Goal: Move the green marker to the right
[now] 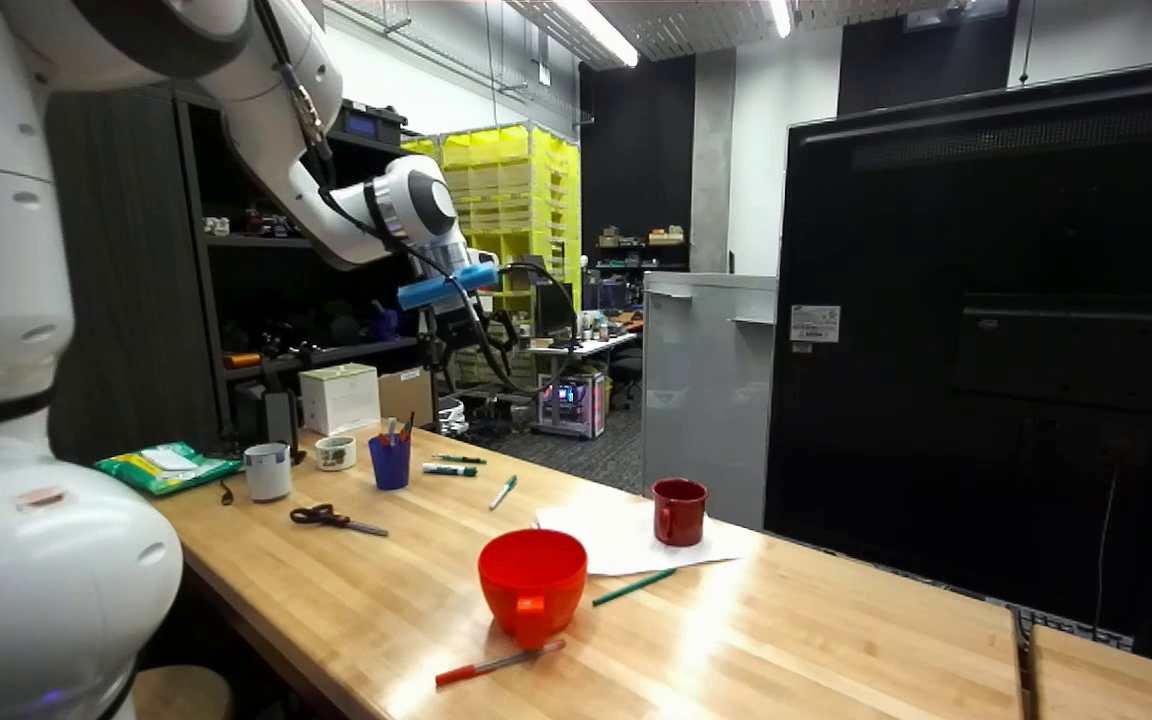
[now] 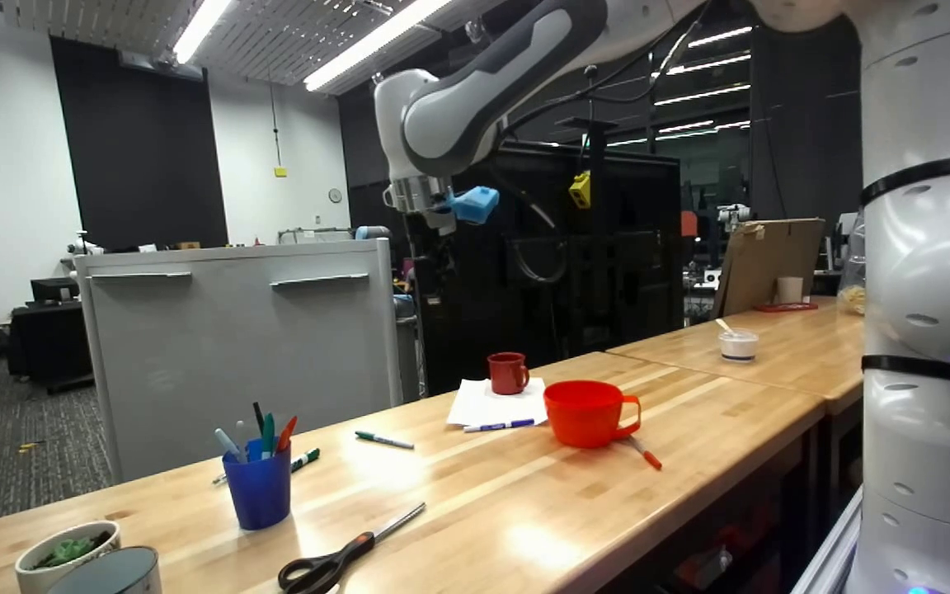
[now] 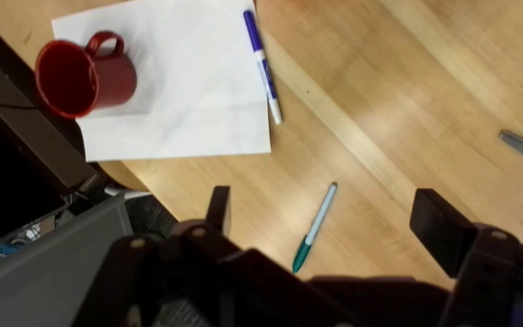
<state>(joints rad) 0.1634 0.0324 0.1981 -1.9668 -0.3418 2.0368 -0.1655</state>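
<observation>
The green marker, slim with a green cap and a pale grey body, lies on the wooden table in the wrist view point(image 3: 318, 217). It also shows in both exterior views point(image 1: 503, 492) point(image 2: 384, 440), between the blue pen cup and the white paper. My gripper point(image 3: 324, 204) is open and empty. Its two dark fingers stand wide apart in the wrist view, with the marker seen between them on the table below. In both exterior views the gripper point(image 1: 473, 348) point(image 2: 434, 268) hangs well above the table, apart from everything on it.
A red mug point(image 2: 508, 374) stands on white paper point(image 3: 207, 131), with a purple marker point(image 3: 261, 63) along its edge. A large red bowl point(image 2: 584, 412) and a red pen point(image 1: 496, 664) lie nearby. The blue pen cup point(image 2: 257, 487), other green-capped markers point(image 1: 449, 469) and scissors point(image 1: 336, 519) are opposite.
</observation>
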